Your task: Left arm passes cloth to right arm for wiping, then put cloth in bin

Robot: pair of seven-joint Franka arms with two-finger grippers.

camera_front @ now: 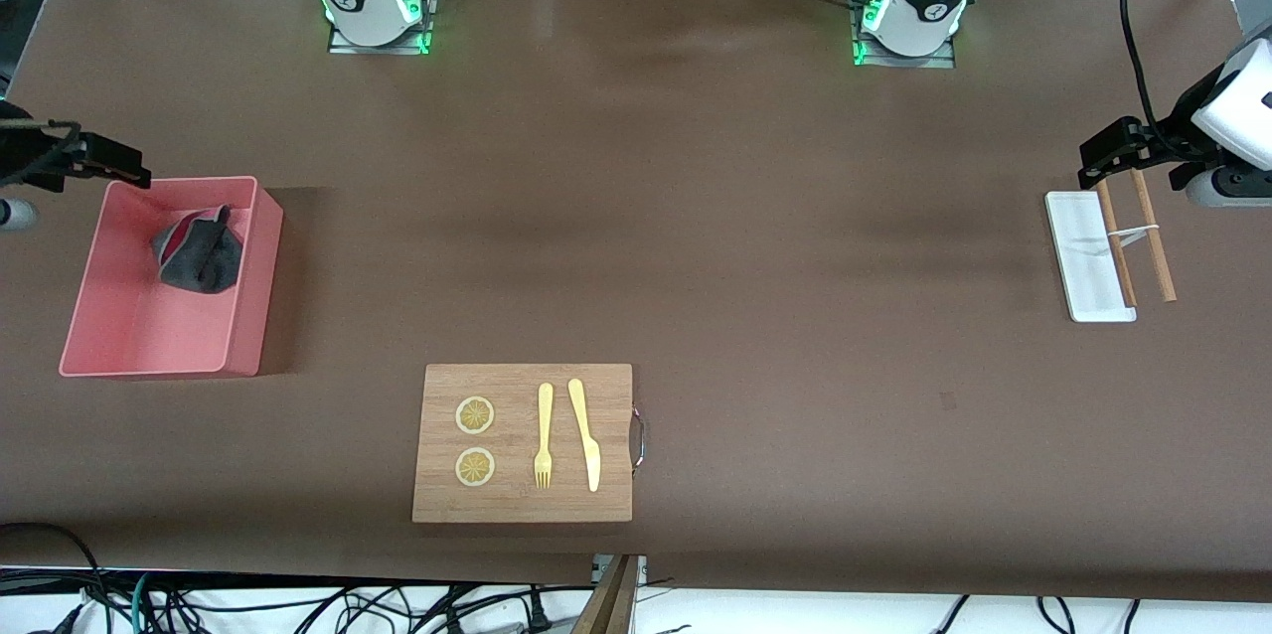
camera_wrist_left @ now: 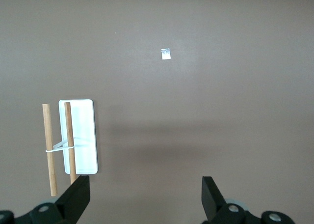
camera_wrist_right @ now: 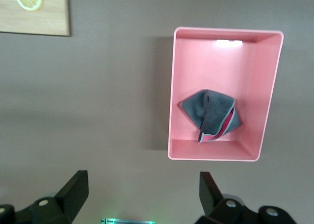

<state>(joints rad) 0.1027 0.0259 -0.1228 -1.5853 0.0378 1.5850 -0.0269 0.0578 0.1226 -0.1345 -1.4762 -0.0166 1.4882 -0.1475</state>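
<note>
The cloth lies crumpled in the bin, toward the wall nearest my bases. My right gripper hangs at the bench edge beside the bin, fingers apart and empty, partly cut off in the front view. My left gripper waits over the white tray, fingers apart. Open bench stretches between them.

Brown table; black cables on white floor.

White tray, two wooden sticks, open tool
</note>
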